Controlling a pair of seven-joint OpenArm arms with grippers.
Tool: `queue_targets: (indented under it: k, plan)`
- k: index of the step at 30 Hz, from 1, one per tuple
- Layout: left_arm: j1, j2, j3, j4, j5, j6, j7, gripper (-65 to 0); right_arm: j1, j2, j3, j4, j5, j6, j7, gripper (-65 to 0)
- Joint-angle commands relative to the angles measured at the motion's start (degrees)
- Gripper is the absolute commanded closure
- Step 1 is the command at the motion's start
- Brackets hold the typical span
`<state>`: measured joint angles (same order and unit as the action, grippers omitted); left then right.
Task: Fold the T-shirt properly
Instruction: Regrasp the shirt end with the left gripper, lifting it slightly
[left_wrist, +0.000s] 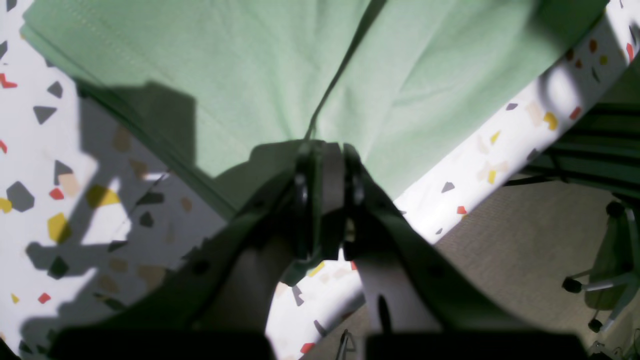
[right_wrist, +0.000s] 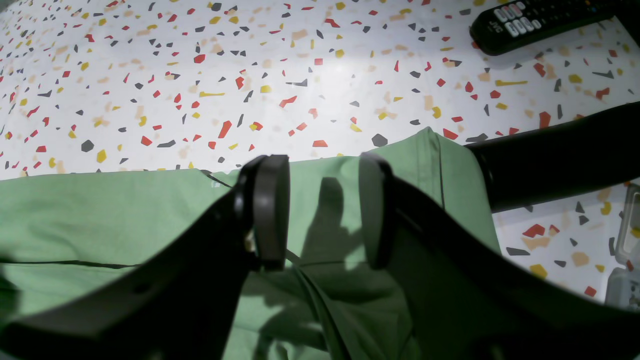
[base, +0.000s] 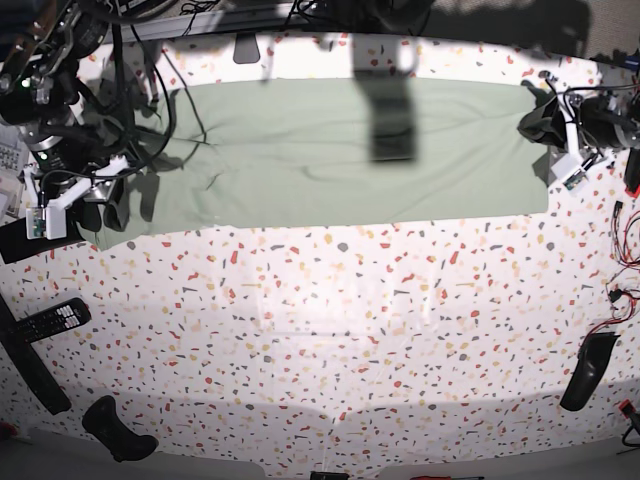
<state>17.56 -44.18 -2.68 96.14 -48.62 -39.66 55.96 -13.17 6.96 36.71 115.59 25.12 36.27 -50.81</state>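
The pale green T-shirt (base: 330, 150) lies as a long flat band across the far side of the speckled table (base: 320, 330). At its right end in the base view, my left gripper (base: 545, 125) is shut on the fabric. The left wrist view shows the jaws (left_wrist: 325, 160) pressed together, with creases of the T-shirt (left_wrist: 250, 65) running out from the pinch. At the band's left end my right gripper (base: 105, 205) stands open. In the right wrist view its two pads (right_wrist: 270, 210) straddle the T-shirt (right_wrist: 100, 215) near a sleeve edge, with a wide gap between them.
A black remote control (right_wrist: 540, 20) lies beyond the shirt and shows again at the table's left edge (base: 50, 320). Dark objects sit near the front left (base: 115, 430) and front right (base: 585, 370). Cables crowd the back left corner. An office chair (left_wrist: 610, 260) stands beyond the table edge.
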Motion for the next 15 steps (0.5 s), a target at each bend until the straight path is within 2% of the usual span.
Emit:
queue_targets:
  k: [1,3,5,9,11,13,15]
  plan:
    - [-0.4,-1.3,-0.6,0.9,-0.7,-0.3,-0.5,-5.3,0.5,0.5,0.2,1.1,0.7,0.6,1.4,-22.7]
    - [-0.4,-1.2,-0.6,0.9,-0.3,-0.3,-0.5,-19.5,0.5,0.5,0.2,1.1,0.7,0.6,1.4,-22.7]
    - [-0.4,-1.3,-0.6,0.9,1.3,-0.3,-0.5,-28.3,0.5,0.5,0.2,1.1,0.7,0.7,1.4,-22.7]
    - [-0.6,-1.2,-0.6,0.9,9.9,-0.3,-0.5,-30.1,0.5,0.5,0.2,1.1,0.7,0.6,2.0,-22.7]
    - [-0.9,-1.2,-0.7,0.9,11.8,4.5,-0.9,-30.1,0.5,0.5,0.2,1.1,0.7,0.6,2.8,-22.7]
    - [-1.4,-0.9,-0.8,1.2,13.6,8.0,-3.2,-30.1,0.5,0.5,0.2,1.1,0.7,0.6,4.3,-22.7]
    - [-1.9,0.9,-1.8,2.4,17.0,11.1,-6.9,-30.1,0.9,0.5,0.2,1.1,0.7,0.6,6.1,-22.7]
